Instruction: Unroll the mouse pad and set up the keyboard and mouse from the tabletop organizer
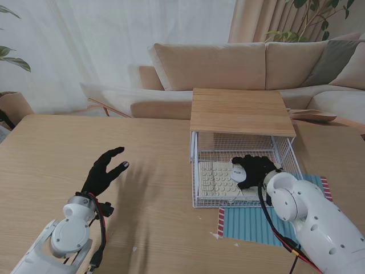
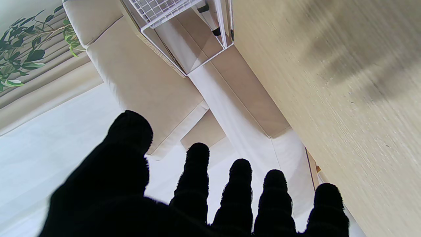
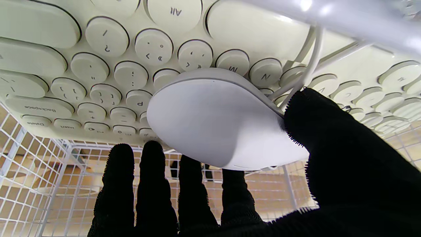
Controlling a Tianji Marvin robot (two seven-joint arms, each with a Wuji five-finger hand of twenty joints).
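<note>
Nearest to me, the left hand (image 1: 103, 171) hovers over the left part of the tabletop (image 1: 148, 142), its black-gloved fingers (image 2: 197, 177) spread apart and holding nothing; the left wrist view shows all five fingertips separated with bare wood beside them. By the near edge on the right, the mouse pad (image 1: 251, 222) lies flat, a teal ribbed sheet with a red-and-white striped border, partly covered by the right arm and running under the front of the organizer (image 1: 242, 148). Just beyond it the right hand (image 1: 255, 170) reaches into the organizer, a white wire basket with a wooden top that stands right of the tabletop's middle. Inside the basket the keyboard (image 1: 215, 180), cream with round keys, lies on the wire floor, and the mouse (image 3: 217, 121), white and smooth, rests on top of its keys. The right hand is over the mouse: in the right wrist view the thumb presses against one side of its shell and the four fingers (image 3: 151, 184) extend past its other side, curled loosely around it, though I cannot tell whether the grip is firm or whether the mouse is lifted off the keys. Beyond the far edge of the tabletop stands a beige sofa (image 1: 239, 65)
</note>
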